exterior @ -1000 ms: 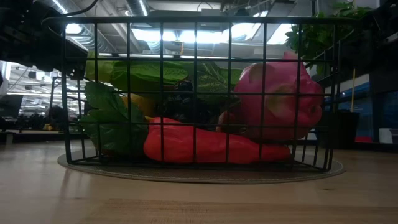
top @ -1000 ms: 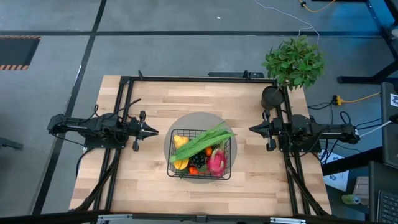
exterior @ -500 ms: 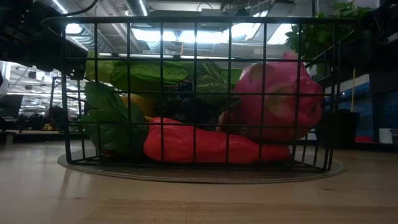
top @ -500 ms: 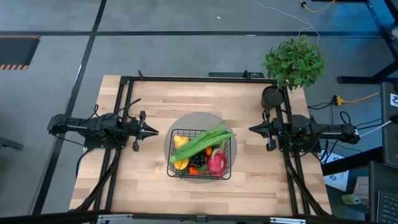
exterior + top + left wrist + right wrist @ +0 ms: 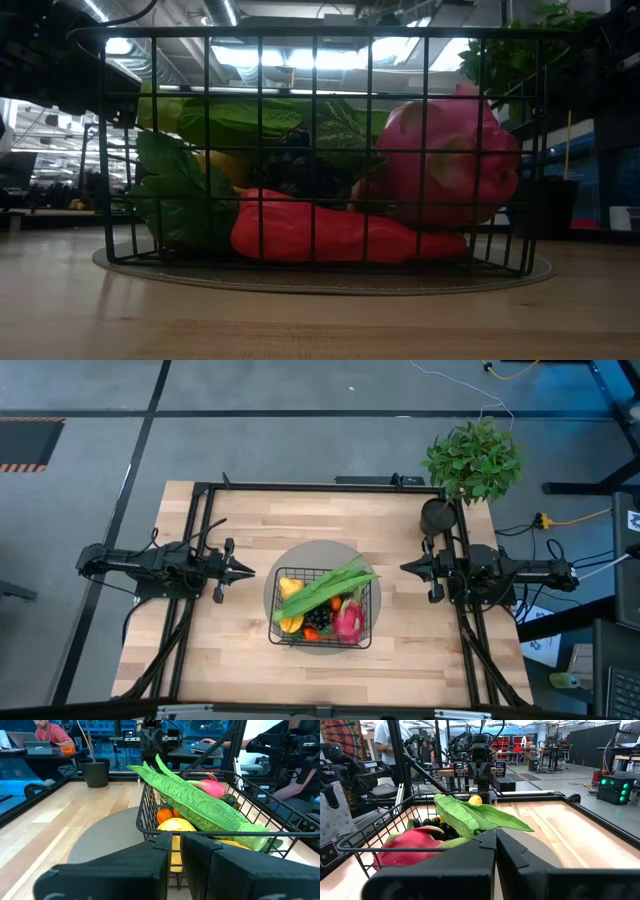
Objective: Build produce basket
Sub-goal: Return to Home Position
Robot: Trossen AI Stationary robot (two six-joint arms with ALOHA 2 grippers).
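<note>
The basket (image 5: pixel 400 35) stands on a round grey mat (image 5: pixel 300 555) in the middle of the table (image 5: pixel 410 660), between the two arms. I judge it stiff and rather light, though somewhat heavier with the produce inside. The top rim wire at a side wall seems the best place to hold it, but the thin wire may slip. It is a black wire grid, rectangular with round corners. Inside, a long green lettuce (image 5: pixel 325 590) lies across a pink dragon fruit (image 5: pixel 348 622), yellow fruits (image 5: pixel 289 588) and dark grapes (image 5: pixel 320 620). The left gripper (image 5: pixel 248 570) and the right gripper (image 5: pixel 405 568) are near it but apart from it, one at each side, with fingers pressed together and holding nothing.
</note>
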